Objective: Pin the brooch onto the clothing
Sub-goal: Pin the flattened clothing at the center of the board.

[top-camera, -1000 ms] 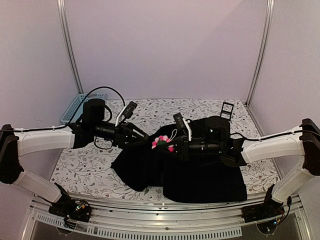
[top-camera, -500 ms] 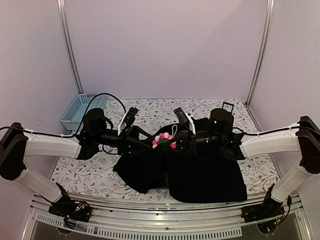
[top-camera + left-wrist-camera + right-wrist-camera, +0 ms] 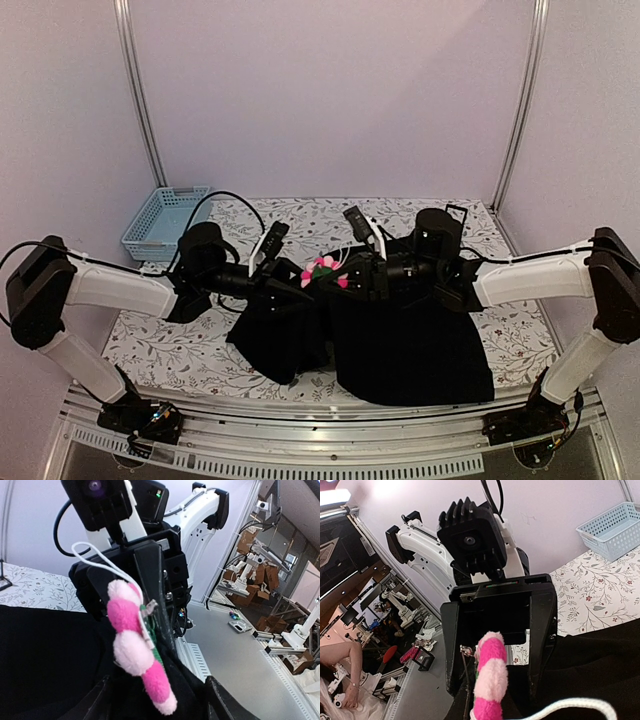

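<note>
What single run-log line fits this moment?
right pincer: shut on brooch | left pincer: open, facing brooch | clothing: bunched up beneath brooch

arms: two, left arm [image 3: 110, 288] at frame left, right arm [image 3: 530, 280] at frame right
brooch [image 3: 322, 270]: one, centre
shirt [image 3: 410, 350]: one, lower centre
basket [image 3: 165, 217]: one, upper left
table [image 3: 170, 340]: one

Light: soft, even, from overhead; pinkish cast on walls [image 3: 330, 100] | Shadows: faint on table [image 3: 160, 340] | Exposure: shirt [image 3: 410, 350] flat black, folds lost; white glare in top-left corner of right wrist view | Focus: brooch [image 3: 135, 645] fairly sharp, background soft | Distortion: wrist views bend at edges
</note>
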`<state>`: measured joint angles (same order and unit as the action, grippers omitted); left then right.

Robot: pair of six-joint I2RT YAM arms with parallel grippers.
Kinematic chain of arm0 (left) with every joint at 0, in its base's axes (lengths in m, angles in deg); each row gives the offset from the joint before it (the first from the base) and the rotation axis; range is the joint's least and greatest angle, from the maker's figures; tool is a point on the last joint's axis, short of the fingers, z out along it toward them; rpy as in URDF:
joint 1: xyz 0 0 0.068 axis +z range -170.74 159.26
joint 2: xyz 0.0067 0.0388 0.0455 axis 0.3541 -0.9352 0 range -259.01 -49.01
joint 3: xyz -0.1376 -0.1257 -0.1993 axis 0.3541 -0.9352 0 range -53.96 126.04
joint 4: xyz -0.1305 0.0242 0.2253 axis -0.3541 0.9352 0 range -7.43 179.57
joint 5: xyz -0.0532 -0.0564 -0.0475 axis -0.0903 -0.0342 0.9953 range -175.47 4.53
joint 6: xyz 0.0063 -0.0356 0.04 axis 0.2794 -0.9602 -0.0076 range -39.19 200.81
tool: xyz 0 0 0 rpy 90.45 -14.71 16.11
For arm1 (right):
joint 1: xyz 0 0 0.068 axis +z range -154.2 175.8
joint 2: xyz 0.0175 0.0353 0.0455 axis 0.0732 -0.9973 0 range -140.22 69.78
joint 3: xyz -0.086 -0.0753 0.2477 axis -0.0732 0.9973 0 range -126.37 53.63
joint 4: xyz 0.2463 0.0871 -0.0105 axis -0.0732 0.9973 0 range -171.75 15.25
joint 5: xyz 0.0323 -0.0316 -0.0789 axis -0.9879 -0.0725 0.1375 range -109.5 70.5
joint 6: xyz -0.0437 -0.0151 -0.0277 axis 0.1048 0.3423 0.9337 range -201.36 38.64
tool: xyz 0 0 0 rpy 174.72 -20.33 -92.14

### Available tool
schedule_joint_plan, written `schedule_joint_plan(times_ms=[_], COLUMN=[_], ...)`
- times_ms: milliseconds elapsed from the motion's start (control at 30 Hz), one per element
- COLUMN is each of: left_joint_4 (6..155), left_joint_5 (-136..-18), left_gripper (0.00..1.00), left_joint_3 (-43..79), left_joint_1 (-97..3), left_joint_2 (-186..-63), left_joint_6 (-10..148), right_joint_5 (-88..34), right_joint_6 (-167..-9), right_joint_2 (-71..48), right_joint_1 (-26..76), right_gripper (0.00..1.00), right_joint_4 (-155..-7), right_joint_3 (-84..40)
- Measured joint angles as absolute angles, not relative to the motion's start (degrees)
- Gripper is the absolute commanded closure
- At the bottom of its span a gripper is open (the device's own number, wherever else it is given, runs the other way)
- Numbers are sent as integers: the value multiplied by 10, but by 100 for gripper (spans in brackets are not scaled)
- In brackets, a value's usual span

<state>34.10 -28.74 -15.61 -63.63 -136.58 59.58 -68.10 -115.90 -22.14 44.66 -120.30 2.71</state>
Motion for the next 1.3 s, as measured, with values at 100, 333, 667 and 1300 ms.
schedule_joint_plan(times_ms=[100,333,667,1300], left_joint_4=[336,317,293,297], left_joint_5=[-297,-325,-338,-354], left_gripper=[57,85,100,100], left_joint_3=[-155,-155,-162,-162], left_joint_1=[-639,-646,-644,-644], left_joint_2=[-1367,-1367,-1377,-1390], left_joint_6=[597,596,568,556], right_joint_5=[-682,-688,-714,-691], right_joint_6=[-1158,-1155,-1158,-1152], right_joint_2=[-228,-235,-245,-263], right_joint_1=[446,446,432,429], right_gripper=[100,100,94,42], right_joint_4=[-1199,-1194,-1223,-1217], right_joint_3=[21,16,14,14])
